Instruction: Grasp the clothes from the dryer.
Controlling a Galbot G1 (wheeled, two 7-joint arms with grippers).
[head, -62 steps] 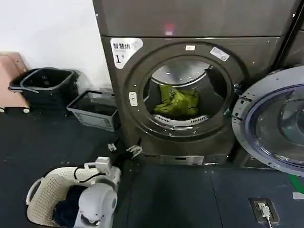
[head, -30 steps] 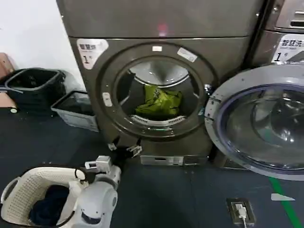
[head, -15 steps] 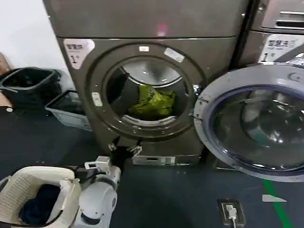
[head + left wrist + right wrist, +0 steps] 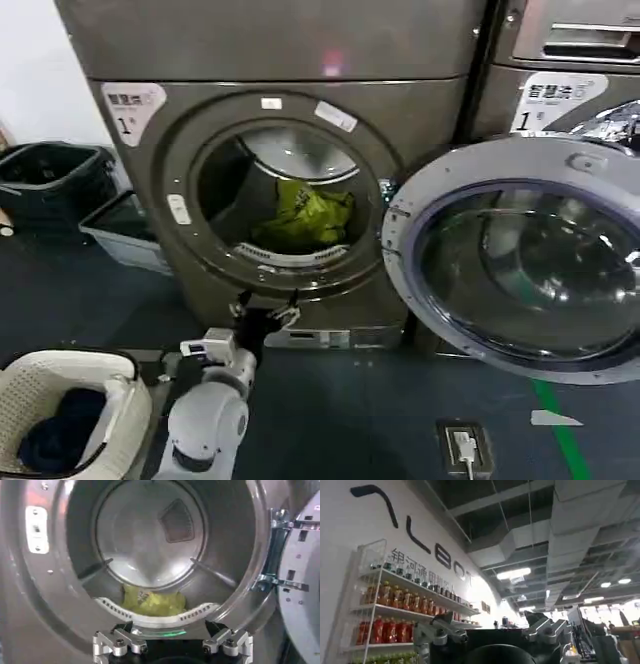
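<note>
Head looks down at dryer (image 4: 290, 190), left wrist close—right wrist ceilingward

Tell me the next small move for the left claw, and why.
Probably ease the left claw forward through the open port of the dryer toward the yellow-green clothes. Its fingers are spread, it sits just outside the port's lower rim facing the drum, the glass door is swung aside, and the clothes lie at the drum's front, ungrasped.
</note>
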